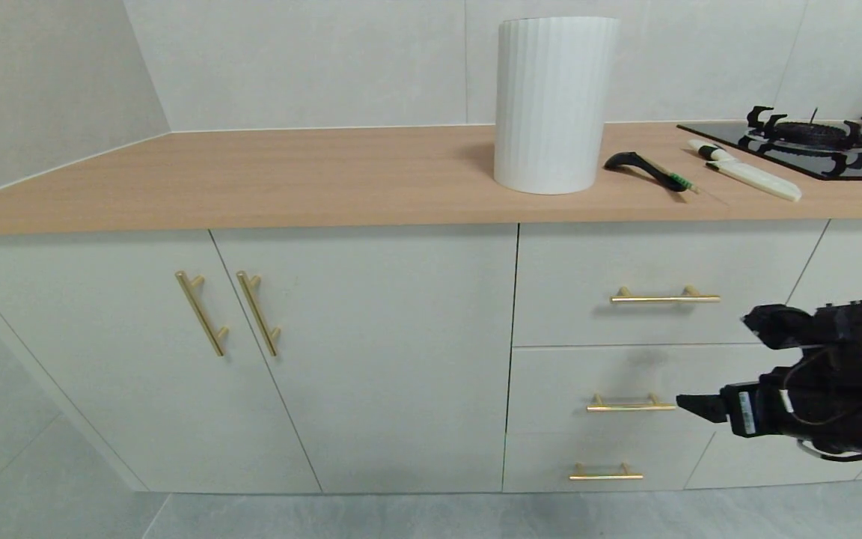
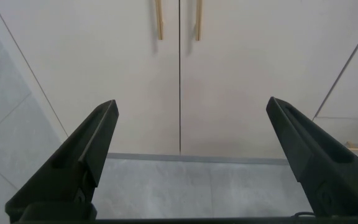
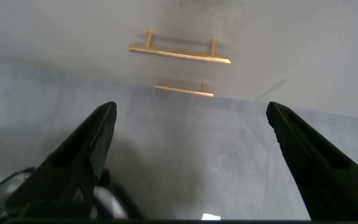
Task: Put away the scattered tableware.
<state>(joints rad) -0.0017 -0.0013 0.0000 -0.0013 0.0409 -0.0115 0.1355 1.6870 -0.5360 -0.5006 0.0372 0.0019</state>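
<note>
- Right gripper [image 1: 713, 361]: we see its fingers spread wide apart with nothing between them. It hangs low in front of the drawer stack, its lower fingertip just beside the middle drawer handle [image 1: 629, 406].
- Left gripper [image 2: 190, 109]: its jaws are parted and it holds nothing. It faces the seam between the two cabinet doors [image 2: 260, 81], down near the floor.
- Black-handled utensil [image 1: 644, 168]: we log it lying flat on the wooden countertop [image 1: 311, 176], just to the right of the white ribbed container [image 1: 554, 105]. It lies well above the right gripper and apart from it.
- White knife [image 1: 749, 174]: it lies flat on the same countertop, between the black-handled utensil and the gas hob [image 1: 812, 146]. It touches neither of them and is well apart from both grippers.
- White ribbed container: it stands upright on the countertop, near the tiled back wall. We cannot see what is inside.
- Drawer stack: three drawer fronts sit below the tableware. Each has a horizontal gold handle: top [image 1: 665, 298], middle and bottom [image 1: 605, 474]. All three are shut.
- Cabinet doors: the pair is shut, and two gold bar handles [image 1: 203, 313] sit side by side at the seam.
</note>
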